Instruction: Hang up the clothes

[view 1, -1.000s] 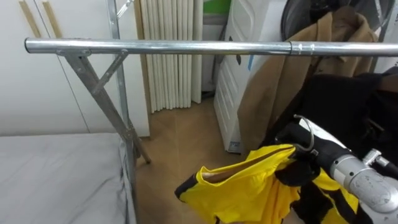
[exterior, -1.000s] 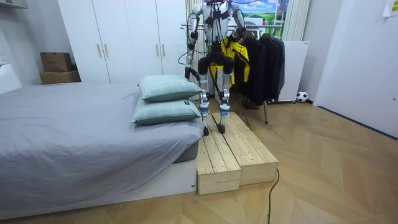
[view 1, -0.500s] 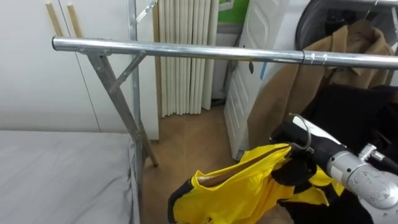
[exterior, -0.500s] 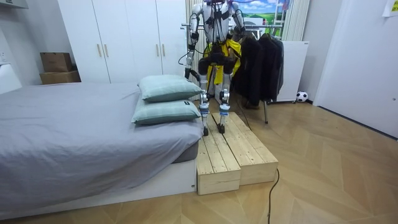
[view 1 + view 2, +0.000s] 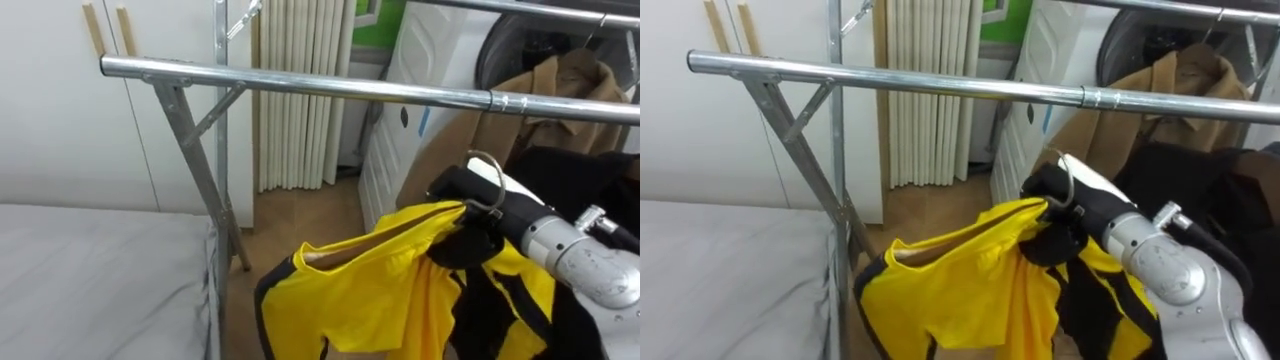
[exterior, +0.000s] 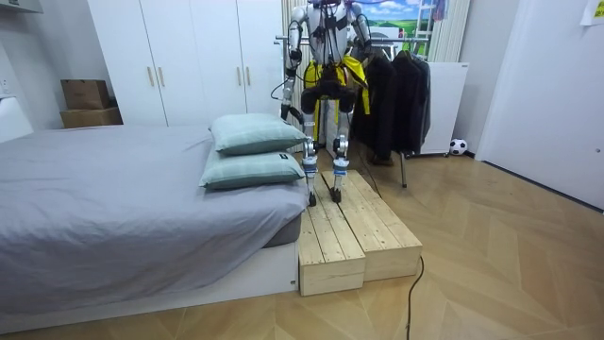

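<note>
A yellow and black garment [image 5: 370, 290] hangs on a hanger whose metal hook [image 5: 489, 178] sticks up out of my right hand [image 5: 468, 205]. That hand is shut round the hanger's neck, at the garment's collar. It holds the hanger below and in front of the bare silver rail [image 5: 330, 88] of the clothes rack, with the hook under the rail and apart from it. The same garment [image 5: 960, 285] droops to the left of the right hand [image 5: 1060, 205]. In the room view I stand on a wooden platform [image 6: 354, 227] facing the rack, my left hand [image 6: 282, 93] low by my side.
A brown coat [image 5: 555, 85] and black clothes [image 5: 590, 180] hang behind the rail's right part. The rack's slanted leg [image 5: 205, 190] stands at the left beside the grey bed [image 5: 90, 285]. A white appliance [image 5: 425, 55] and curtains [image 5: 300, 130] lie behind the rack.
My right hand has lifted the hanger nearer the rail, and the garment has swung out further to the left. The view has shifted a little.
</note>
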Controlling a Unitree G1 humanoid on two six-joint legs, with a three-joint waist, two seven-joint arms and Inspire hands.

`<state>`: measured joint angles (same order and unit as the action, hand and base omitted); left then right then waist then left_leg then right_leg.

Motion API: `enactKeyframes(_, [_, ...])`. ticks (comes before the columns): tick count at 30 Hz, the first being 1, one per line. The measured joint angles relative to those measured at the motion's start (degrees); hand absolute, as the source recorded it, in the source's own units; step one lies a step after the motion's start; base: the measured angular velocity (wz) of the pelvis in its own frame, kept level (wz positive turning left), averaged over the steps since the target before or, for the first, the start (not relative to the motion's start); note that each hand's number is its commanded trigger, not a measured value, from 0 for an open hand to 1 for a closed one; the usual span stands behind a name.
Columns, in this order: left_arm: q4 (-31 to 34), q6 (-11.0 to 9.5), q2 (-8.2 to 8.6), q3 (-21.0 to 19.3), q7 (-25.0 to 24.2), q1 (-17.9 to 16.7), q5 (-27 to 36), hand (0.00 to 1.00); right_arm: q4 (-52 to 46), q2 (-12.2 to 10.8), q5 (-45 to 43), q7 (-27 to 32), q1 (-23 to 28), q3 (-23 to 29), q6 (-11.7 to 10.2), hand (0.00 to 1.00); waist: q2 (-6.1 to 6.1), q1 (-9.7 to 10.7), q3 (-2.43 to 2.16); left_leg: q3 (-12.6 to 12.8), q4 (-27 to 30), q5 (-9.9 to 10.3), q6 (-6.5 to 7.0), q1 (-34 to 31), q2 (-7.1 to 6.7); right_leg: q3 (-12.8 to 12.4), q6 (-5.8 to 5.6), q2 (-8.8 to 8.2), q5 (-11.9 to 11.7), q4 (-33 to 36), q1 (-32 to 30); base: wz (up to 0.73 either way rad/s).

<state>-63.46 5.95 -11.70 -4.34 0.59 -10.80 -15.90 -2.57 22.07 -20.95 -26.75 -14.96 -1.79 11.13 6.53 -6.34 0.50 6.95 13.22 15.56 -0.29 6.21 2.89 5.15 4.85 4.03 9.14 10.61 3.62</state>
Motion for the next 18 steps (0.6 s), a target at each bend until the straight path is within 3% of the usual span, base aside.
enactKeyframes(6, [1.17, 0.14, 0.53, 0.02, -0.24, -0.38, 0.05, 0.00, 3.28, -0.04, 1.46, 0.67, -1.64, 0.36, -0.03, 1.00, -0.94, -0.39, 0.31, -0.94, -0.09, 0.01, -0.02, 0.41, 0.07, 1.45, 0.00, -0.14, 0.00, 0.01, 0.72, 0.10])
enactKeyframes(14, [0.95, 0.29, 0.69, -0.27, -0.92, -0.74, 0.00, 0.00, 6.15, 0.21, 5.56, 0.55, -2.49, 1.35, 0.05, 1.00, -1.13, -0.42, -0.01, -2.25, -0.11, -0.13, -0.21, 0.56, -0.08, 2.46, 0.02, -0.25, 0.02, 0.02, 1.08, 0.05])
enactKeyframes(18, [0.78, 0.47, 0.68, -0.65, -1.23, -0.75, 0.05, 0.00, 9.46, 0.23, 10.67, 0.56, -3.16, 1.36, 0.07, 1.00, -0.68, -1.79, -0.24, -2.33, 0.17, -0.16, -0.25, 0.99, -0.13, 2.75, 0.24, -0.29, 0.16, 0.00, 1.26, 0.01])
